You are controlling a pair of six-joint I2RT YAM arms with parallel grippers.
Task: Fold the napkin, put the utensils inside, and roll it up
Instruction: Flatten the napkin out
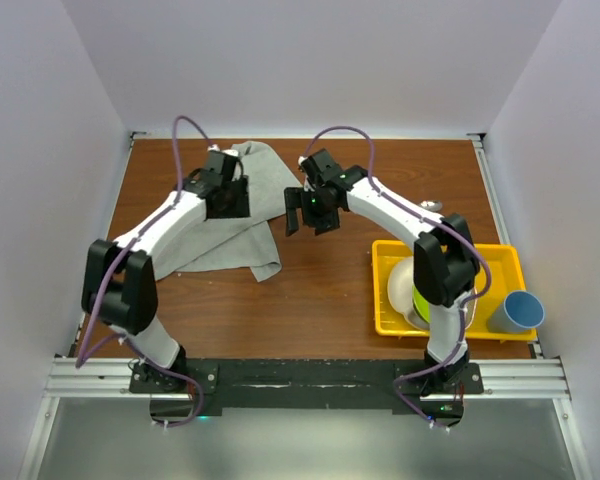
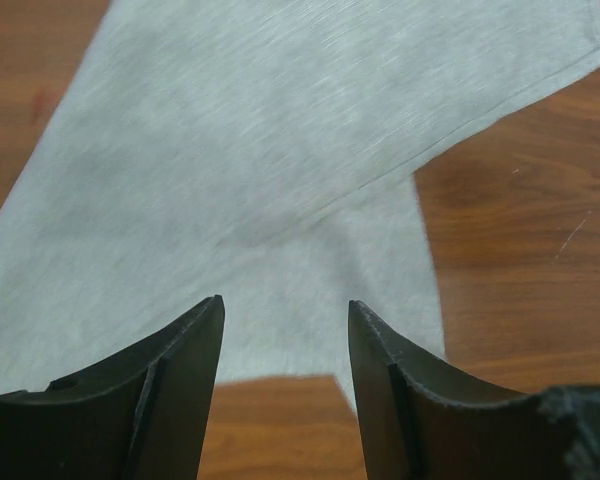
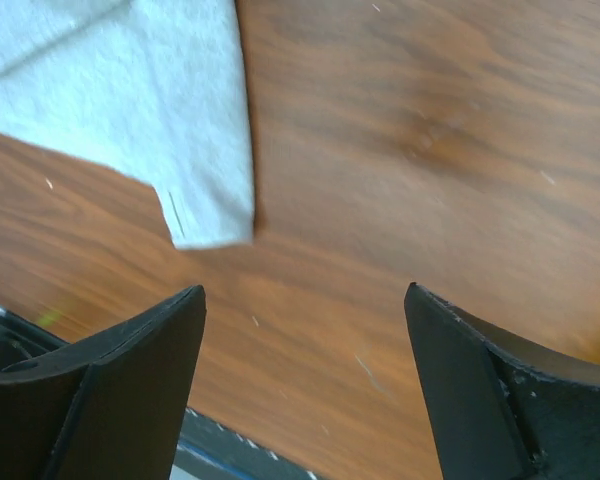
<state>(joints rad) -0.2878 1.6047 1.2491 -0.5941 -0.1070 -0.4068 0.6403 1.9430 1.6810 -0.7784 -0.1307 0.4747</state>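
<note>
Napkin [image 1: 235, 245]: light grey cloth, loosely doubled over, toward the table's [image 1: 320, 300] far-left corner.
Left gripper [image 2: 285, 305]: jaws parted, empty, poised over the overlap.
Right gripper [image 3: 300, 290]: jaws wide, empty, over bare wood just beside the napkin's corner, probably so each arm can take one side for folding.
Spoon: not discernible.

The napkin [image 2: 280, 130] is looking like soft, matt grey cloth, its fine heathered weave showing and a stitched hem running along one edge. The table [image 3: 430, 150] is showing brown wood grain under a smooth, faintly sheeny finish with a few light scratches. The fingers [image 3: 120, 390] of the right gripper [image 3: 302, 290] are appearing as matt black plastic, rough at the edges. The yellow tray [image 1: 500, 250] is looking like smooth plastic; the blue cup [image 1: 520, 312] is possibly plastic too, though it is showing too small to tell. The rail [image 1: 525, 378] is gleaming like bare metal.
</note>
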